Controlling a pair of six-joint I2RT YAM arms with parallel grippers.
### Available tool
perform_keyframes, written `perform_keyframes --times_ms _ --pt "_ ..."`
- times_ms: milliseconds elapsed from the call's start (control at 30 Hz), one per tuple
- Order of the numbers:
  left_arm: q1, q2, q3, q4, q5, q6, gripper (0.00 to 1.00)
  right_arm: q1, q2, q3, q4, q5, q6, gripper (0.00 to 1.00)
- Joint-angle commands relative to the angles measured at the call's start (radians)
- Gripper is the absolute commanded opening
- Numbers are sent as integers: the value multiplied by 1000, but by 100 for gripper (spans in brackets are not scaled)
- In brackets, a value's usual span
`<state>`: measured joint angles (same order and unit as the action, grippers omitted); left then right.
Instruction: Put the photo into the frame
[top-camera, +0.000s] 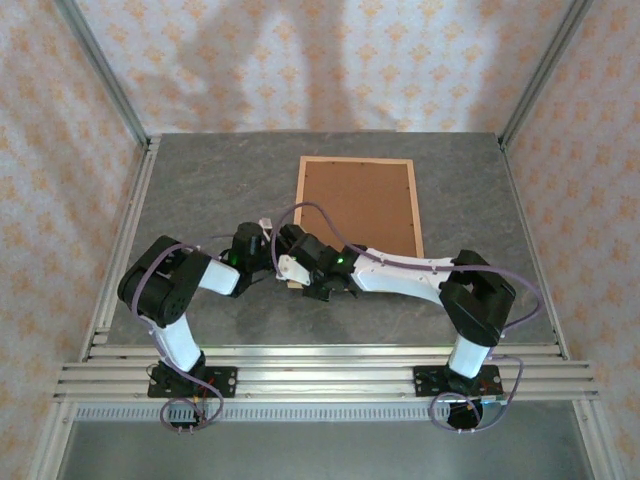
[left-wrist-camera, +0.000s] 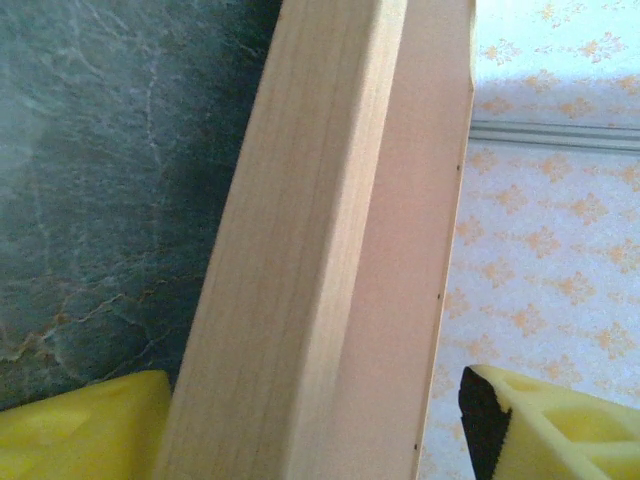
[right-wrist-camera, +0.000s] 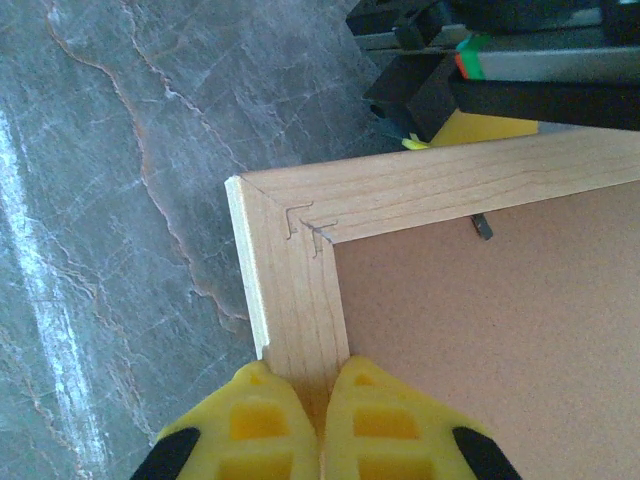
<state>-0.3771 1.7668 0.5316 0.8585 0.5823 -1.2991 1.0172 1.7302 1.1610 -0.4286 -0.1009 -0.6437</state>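
1. Top external view. The frame (top-camera: 357, 160) lies back-up on the table (top-camera: 200, 190), right of centre, with its brown backing board (top-camera: 360, 205) uppermost. Its long axis runs straight away from your arm bases. The left gripper (top-camera: 275, 235) and right gripper (top-camera: 298, 270) meet at its near-left corner.
2. Left wrist view. The jaws stand wide, straddling the frame's side rail. One finger (left-wrist-camera: 90, 430) is against the wood and the other sits just off the board. It does not clamp yet.
3. Right wrist view. The jaws are drawn together, tips over the near rail beside the mitred corner, and hold nothing between them. A small metal tab (right-wrist-camera: 483, 225) is at the board's edge.
4. Hazards, as judged. If you lift that one corner, the frame may pivot or skid on the smooth table. Tilting it may let the board slip if the tabs are loose.
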Motion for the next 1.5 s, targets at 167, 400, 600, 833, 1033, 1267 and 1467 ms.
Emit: perform_keyframes --times_ms 167,400,600,833,1033,1267,1467 --pt "-31 -37 6 -51 5 16 50 -2 -47 -6 35 -16 66 0" --pt "-32 -80 19 -105 -3 21 33 -2 -84 -26 43 9 111 6" --pt "-35 -120 40 -175 -21 37 30 3 -199 -89 59 49 162 57" --pt "-35 -127 72 -195 -22 34 29 100 -255 -149 40 253 109 66" --pt "-36 -129 88 -214 -16 34 29 136 -211 -176 54 347 80 67" --pt "-37 -151 85 -229 -18 34 29 136 -155 -239 214 495 4 67" --pt "-36 -166 80 -237 -18 32 29 136 -109 -263 306 585 -65 67"
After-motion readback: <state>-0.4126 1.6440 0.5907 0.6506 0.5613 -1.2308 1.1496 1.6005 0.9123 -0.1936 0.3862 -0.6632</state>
